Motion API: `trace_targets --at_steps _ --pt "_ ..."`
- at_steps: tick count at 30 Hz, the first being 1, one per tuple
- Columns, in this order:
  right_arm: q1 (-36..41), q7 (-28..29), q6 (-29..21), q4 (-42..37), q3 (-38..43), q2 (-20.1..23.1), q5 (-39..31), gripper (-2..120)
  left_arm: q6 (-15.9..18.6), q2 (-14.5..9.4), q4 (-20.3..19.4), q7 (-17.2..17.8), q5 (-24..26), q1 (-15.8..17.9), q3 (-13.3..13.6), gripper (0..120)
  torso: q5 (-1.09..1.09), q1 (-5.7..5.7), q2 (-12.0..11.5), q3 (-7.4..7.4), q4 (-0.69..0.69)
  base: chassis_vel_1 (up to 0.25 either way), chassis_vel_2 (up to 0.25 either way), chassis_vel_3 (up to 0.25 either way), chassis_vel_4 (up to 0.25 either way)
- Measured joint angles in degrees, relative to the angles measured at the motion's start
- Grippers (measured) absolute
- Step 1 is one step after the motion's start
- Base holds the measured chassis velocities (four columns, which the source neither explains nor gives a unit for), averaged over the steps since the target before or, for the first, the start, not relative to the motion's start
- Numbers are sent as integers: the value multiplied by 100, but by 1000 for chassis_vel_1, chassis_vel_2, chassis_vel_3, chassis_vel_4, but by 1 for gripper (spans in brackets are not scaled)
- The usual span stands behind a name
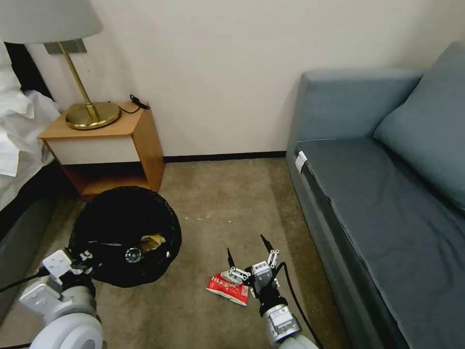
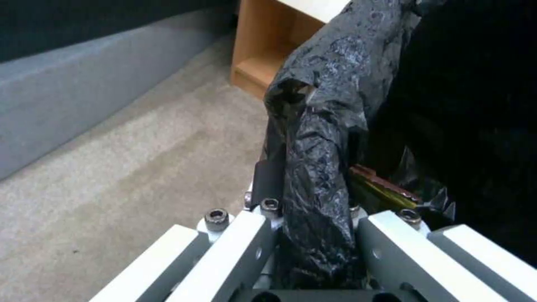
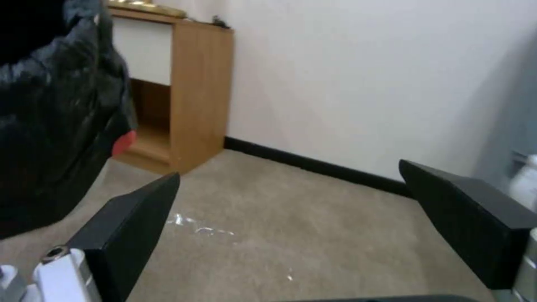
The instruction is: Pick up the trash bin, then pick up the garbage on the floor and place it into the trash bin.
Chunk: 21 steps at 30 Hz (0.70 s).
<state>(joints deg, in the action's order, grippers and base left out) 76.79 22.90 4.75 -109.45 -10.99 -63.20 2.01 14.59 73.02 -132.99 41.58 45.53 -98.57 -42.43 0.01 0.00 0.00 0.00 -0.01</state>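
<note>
Black bag plastic is bunched between the fingers of my left hand, which is clamped on the rim of the trash bin. Holding it by the lip keeps the mouth facing up, I reckon, so stuff can go straight in. It sits low on my left, just in front of the wooden nightstand, and there's already a gold-brown wrapper inside.

My right hand is well above the carpet with its fingers spread wide and nothing between them. The red-and-white packet lies on the floor well below it, not touching the hand, not between the tips. The sofa is off to my right.
</note>
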Motion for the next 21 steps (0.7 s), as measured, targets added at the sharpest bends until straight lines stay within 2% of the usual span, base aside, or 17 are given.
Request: trace_targets --at_steps 1,2,5,6,7,9,11,12,14,15,16,17,21 --pt "-240 -345 -44 116 -45 121 -187 100 0 -5 1 1 0 3 9 3 0 0 0 0 1 0 0 0 0" --pt "-240 -345 -44 116 -45 121 -187 100 0 -5 1 1 0 3 9 3 0 0 0 0 1 0 0 0 0" --pt "-1047 -1225 -507 352 -370 565 -892 100 0 -17 1 3 1 1 36 3 0 0 0 0 1 0 0 0 0" --pt "-1305 -1357 -713 415 -523 707 -1077 100 0 -17 1 4 1 1 43 3 -1 0 0 0 1 0 0 0 0" --pt "-1305 -1357 -713 415 -523 707 -1077 100 0 -17 1 4 1 1 43 3 -1 0 0 0 1 0 0 0 0" --pt "-1733 -1583 -1168 518 -816 939 -1383 100 0 -12 2 4 -2 2 63 3 -2 0 0 0 2 0 0 0 0" --pt "-2370 -1967 -1969 680 -1304 1191 -1884 100 0 0 4 4 -25 2 109 3 -1 0 0 0 0 0 0 0 0" --pt "-2370 -1967 -1969 680 -1304 1191 -1884 100 0 0 4 4 -25 2 109 3 -1 0 0 0 0 0 0 0 0" --pt "-2827 -2192 -2598 756 -1655 1276 -2182 100 -1 0 11 4 -30 3 132 3 -1 0 0 0 0 0 0 0 0" --pt "-3260 -2563 -3220 844 -1906 1283 -2514 100 0 -5 27 4 -30 14 144 3 -1 0 0 0 1 0 0 0 0" --pt "-3498 -2794 -3571 912 -2033 1245 -2651 100 0 -9 42 4 -30 26 150 3 -2 0 0 0 2 0 0 0 0" --pt "-3498 -2794 -3571 912 -2033 1245 -2651 100 0 -9 42 4 -30 26 150 3 -2 0 0 0 2 0 0 0 0" --pt "-4095 -2953 -4448 1040 -2499 920 -3098 100 0 -10 125 4 -30 75 178 3 -2 0 0 0 2 0 0 0 0"
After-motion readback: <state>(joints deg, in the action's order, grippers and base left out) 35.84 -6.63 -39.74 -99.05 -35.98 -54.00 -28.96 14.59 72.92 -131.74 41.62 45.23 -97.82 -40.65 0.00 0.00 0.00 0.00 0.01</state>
